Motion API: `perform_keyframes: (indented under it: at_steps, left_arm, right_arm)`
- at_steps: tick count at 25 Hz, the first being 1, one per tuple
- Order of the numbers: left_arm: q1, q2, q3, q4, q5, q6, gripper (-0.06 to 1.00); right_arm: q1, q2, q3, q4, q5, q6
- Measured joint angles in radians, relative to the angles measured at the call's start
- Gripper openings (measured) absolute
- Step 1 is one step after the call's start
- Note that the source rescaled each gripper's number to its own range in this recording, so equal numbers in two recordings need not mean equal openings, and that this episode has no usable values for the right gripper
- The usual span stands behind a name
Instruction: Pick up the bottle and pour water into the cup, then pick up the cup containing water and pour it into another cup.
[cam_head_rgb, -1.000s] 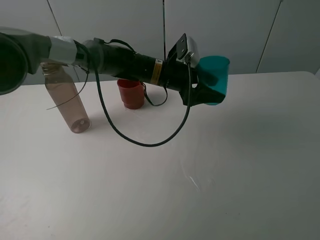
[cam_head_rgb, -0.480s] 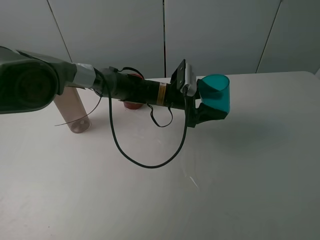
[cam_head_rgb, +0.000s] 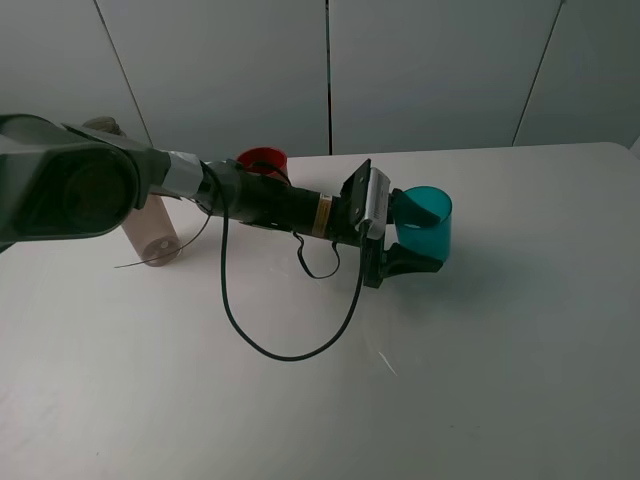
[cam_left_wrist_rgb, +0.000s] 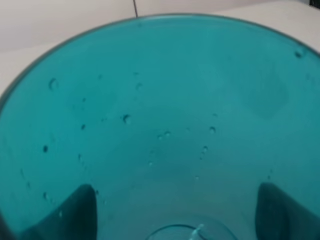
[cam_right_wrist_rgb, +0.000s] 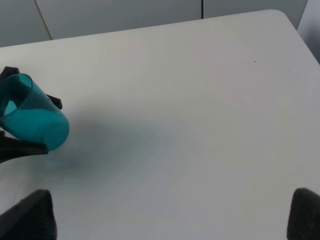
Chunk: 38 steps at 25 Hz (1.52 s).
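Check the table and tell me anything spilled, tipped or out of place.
Nothing stands out. The left gripper holds the teal cup upright at the table; only droplets cling inside it. The bottle and red cup stand upright, partly behind the arm. No puddle shows.

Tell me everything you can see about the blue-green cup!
The teal cup is see-through plastic with smooth straight sides and an open top. The left gripper clamps it, its dark fingers showing through the wall. It looks upright, at or just above the white table. Tiny droplets cling inside; no pooled water is clearly visible.
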Motion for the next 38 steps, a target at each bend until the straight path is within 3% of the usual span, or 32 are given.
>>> perform_keyframes:
  at_steps: [10,21,22,23,24,25,33,38]
  left_arm:
    - [-0.009,0.0,0.0,0.089,0.097,-0.055,0.14]
    - [-0.011,0.0,0.0,0.106,0.096,-0.099,0.14]
    - [-0.011,-0.002,0.0,0.108,0.096,-0.099,0.26]
    - [-0.011,-0.004,0.0,0.108,0.096,-0.102,0.58]
    - [-0.011,-0.011,0.0,0.108,0.096,-0.108,0.79]
    - [-0.011,-0.019,0.0,0.108,0.1,-0.114,0.87]
    - [-0.011,-0.121,0.0,0.111,0.102,-0.169,0.92]
    - [-0.013,-0.22,0.0,0.113,0.108,-0.269,0.92]
  right_arm:
    - [0.0,0.0,0.0,0.0,0.0,0.0]
    - [0.0,0.0,0.0,0.0,0.0,0.0]
    - [0.0,0.0,0.0,0.0,0.0,0.0]
    - [0.0,0.0,0.0,0.0,0.0,0.0]
    - [0.0,0.0,0.0,0.0,0.0,0.0]
    - [0.0,0.0,0.0,0.0,0.0,0.0]
    - [0.0,0.0,0.0,0.0,0.0,0.0]
    - [0.0,0.0,0.0,0.0,0.0,0.0]
